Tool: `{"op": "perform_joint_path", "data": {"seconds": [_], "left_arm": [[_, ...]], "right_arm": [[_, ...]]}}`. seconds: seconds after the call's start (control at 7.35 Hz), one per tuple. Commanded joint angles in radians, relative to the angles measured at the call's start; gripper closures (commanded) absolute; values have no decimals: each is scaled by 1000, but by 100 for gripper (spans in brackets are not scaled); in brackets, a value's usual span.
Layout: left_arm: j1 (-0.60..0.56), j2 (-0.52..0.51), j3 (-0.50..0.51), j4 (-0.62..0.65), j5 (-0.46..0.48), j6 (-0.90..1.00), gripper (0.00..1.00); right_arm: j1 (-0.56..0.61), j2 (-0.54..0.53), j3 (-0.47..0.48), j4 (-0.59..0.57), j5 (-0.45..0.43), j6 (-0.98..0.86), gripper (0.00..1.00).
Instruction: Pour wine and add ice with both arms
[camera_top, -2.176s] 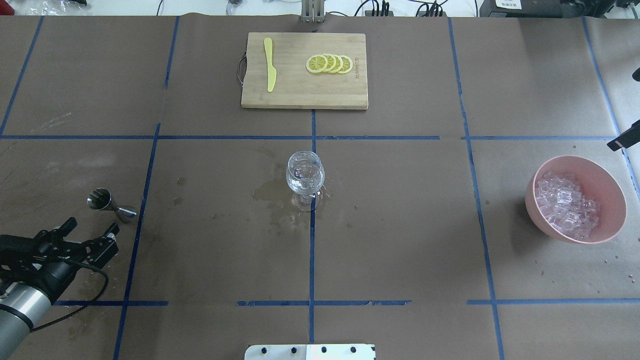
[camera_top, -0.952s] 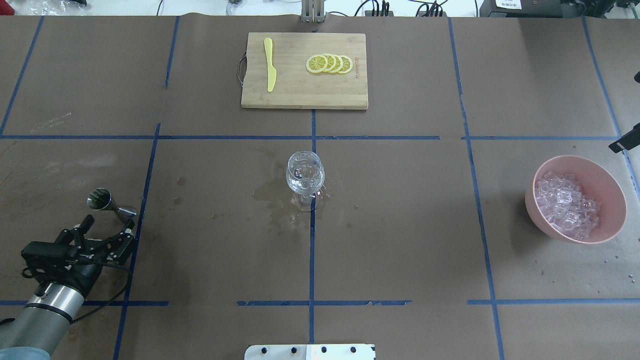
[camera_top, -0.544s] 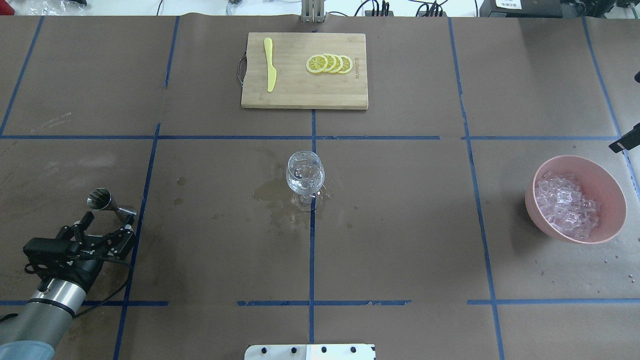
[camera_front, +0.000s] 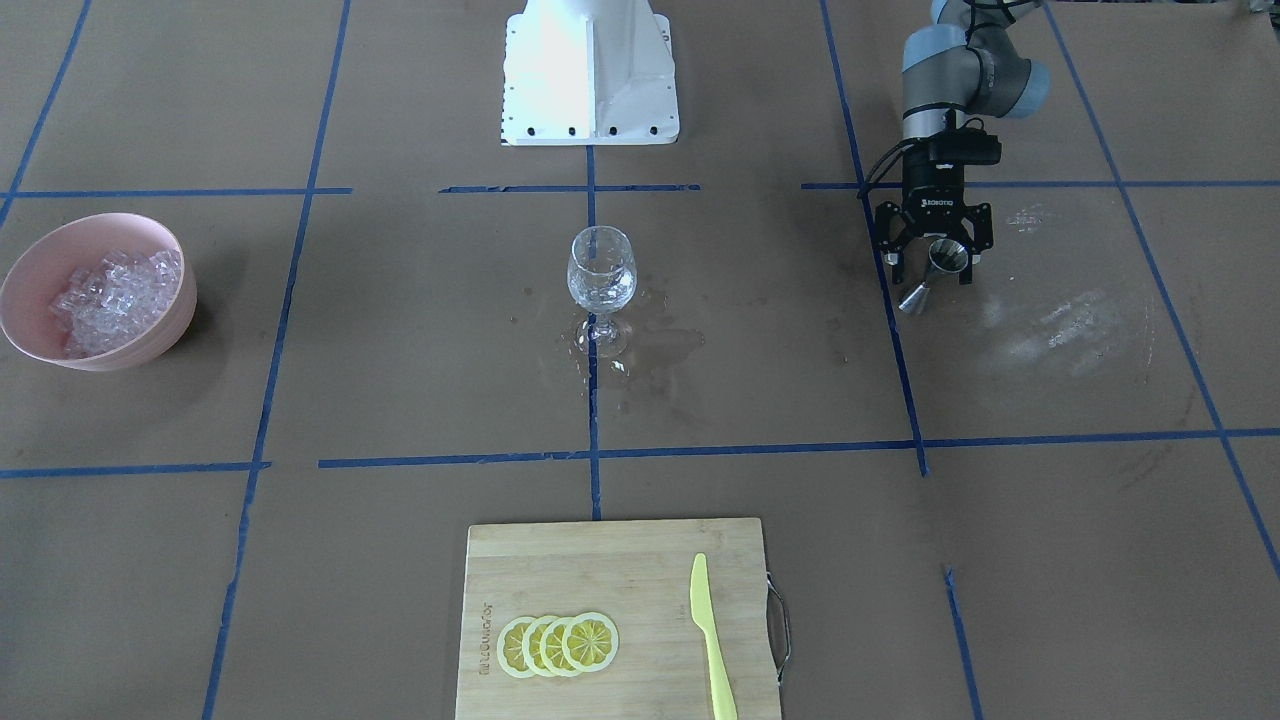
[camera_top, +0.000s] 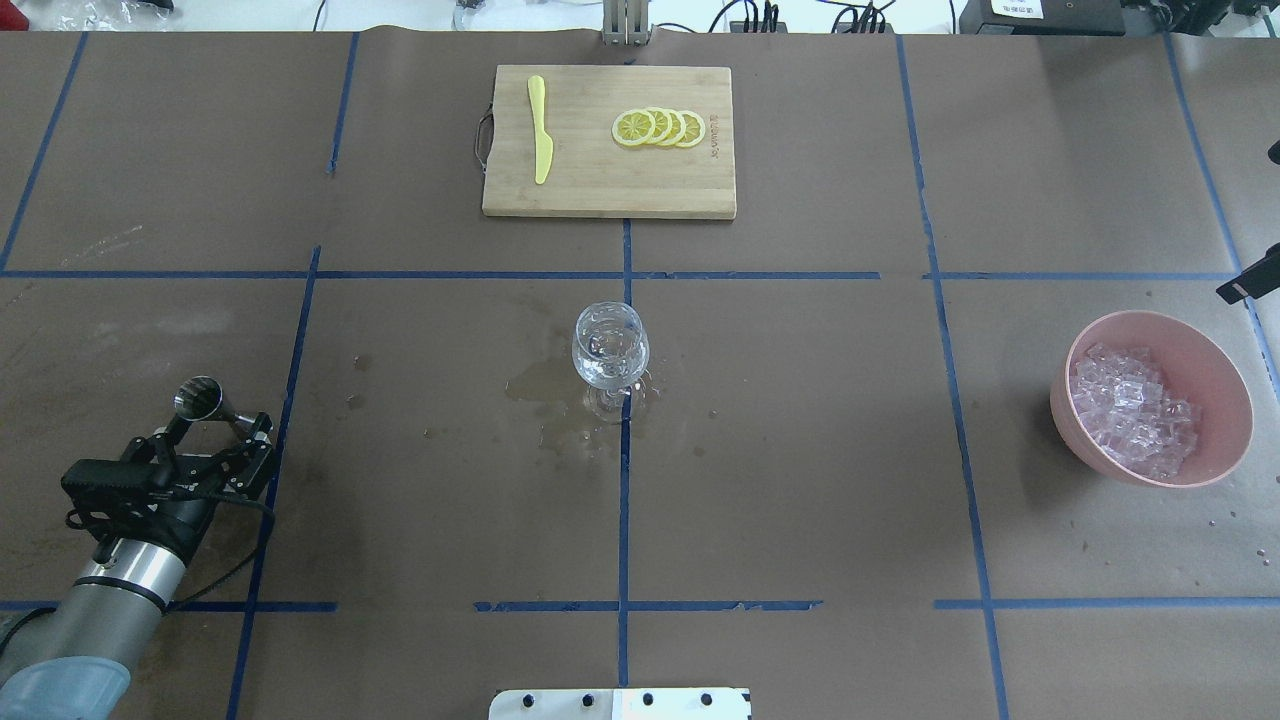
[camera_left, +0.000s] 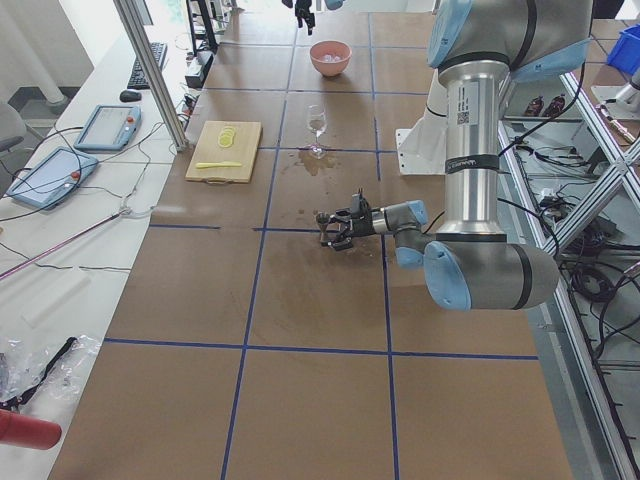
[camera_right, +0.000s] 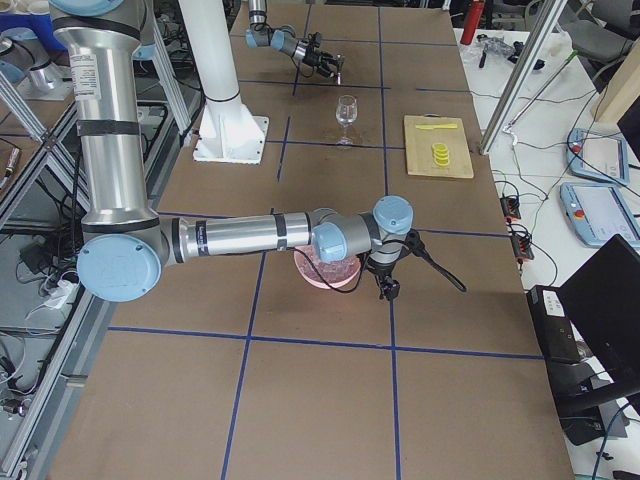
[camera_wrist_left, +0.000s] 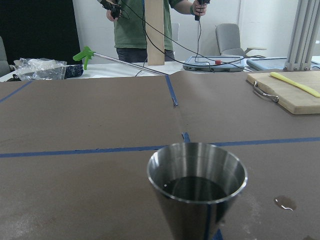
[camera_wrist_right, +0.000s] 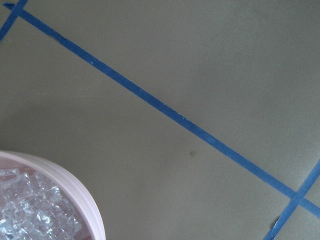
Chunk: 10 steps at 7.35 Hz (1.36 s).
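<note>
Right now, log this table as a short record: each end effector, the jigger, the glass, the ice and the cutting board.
left end effector: open, fingers either side of the jigger, not closed on it
jigger: upright on the table, seems to hold liquid
wine glass: upright at centre, clear liquid inside, wet patch by its foot
ice: heaped in the pink bowl
right end effector: near the bowl; open
cutting board: yellow knife and lemon slices on it

The table (camera_top: 800, 480) has a cover of brown paper with blue tape lines. The wine glass (camera_top: 610, 352) stands on a wet patch (camera_top: 545, 395). Beyond the glass lies a wooden cutting board (camera_top: 590, 190), well to the glass's right stands a pink bowl (camera_top: 1228, 372), well to its left a steel jigger (camera_top: 198, 396)
</note>
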Motion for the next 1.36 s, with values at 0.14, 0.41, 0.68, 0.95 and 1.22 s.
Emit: {"op": "perform_joint_path", "data": {"seconds": [0.14,0.41,0.68,0.95,1.22], "left_arm": [[-3,-2,4,-1,-7,3,36],[-5,-3,4,-2,-7,4,52],[-17,-7,4,-4,-7,6,59],[-19,-10,4,-5,-7,7,57],[-20,-16,5,-5,-6,11,78]], "right_arm": [[0,0,1,1,0,-1,0],[0,0,-1,1,0,-1,0],[0,2,-1,1,-2,-1,0],[0,5,-2,1,-2,-1,0],[0,6,-2,1,-2,1,0]]}}
